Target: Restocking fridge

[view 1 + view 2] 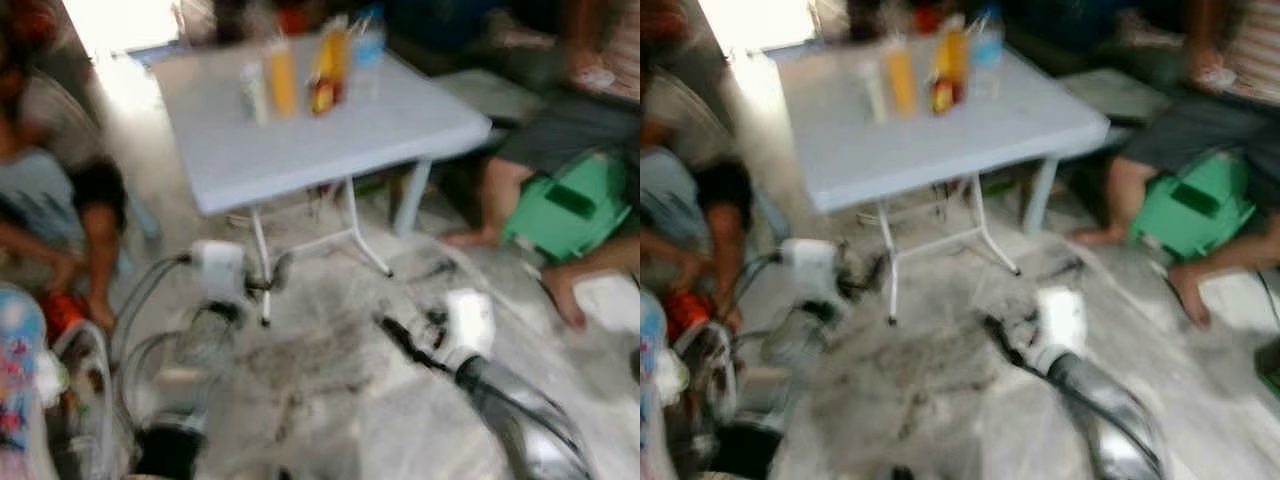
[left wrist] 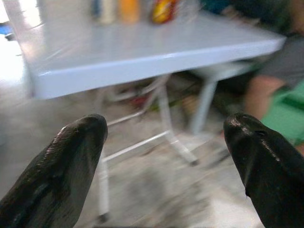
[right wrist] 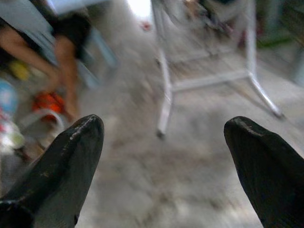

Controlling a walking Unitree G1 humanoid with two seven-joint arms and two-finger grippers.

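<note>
Several bottles stand on a pale blue folding table (image 1: pixel 330 140): a white one (image 1: pixel 254 93), an orange one (image 1: pixel 283 78), a yellow and red one (image 1: pixel 328 70) and a clear one with a blue cap (image 1: pixel 368 45). The picture is blurred. My left gripper (image 1: pixel 272 278) is held a little above table height in front of the table, open and holding nothing. In the left wrist view its fingers (image 2: pixel 57 171) point at the table edge (image 2: pixel 142 52) and the bottles (image 2: pixel 161 10) above. My right gripper (image 1: pixel 400 335) is open and at about table height, also seen as the right gripper (image 3: pixel 164 156), facing a table leg (image 3: pixel 164 99).
A person (image 1: pixel 60 180) sits on a pale blue chair at the left. Another person's legs (image 1: pixel 500 200) and a green stool (image 1: pixel 565 205) are at the right. White metal table legs (image 1: pixel 262 270) stand just ahead. A colourful object (image 1: pixel 20 370) and an orange thing (image 3: pixel 47 102) lie at the lower left.
</note>
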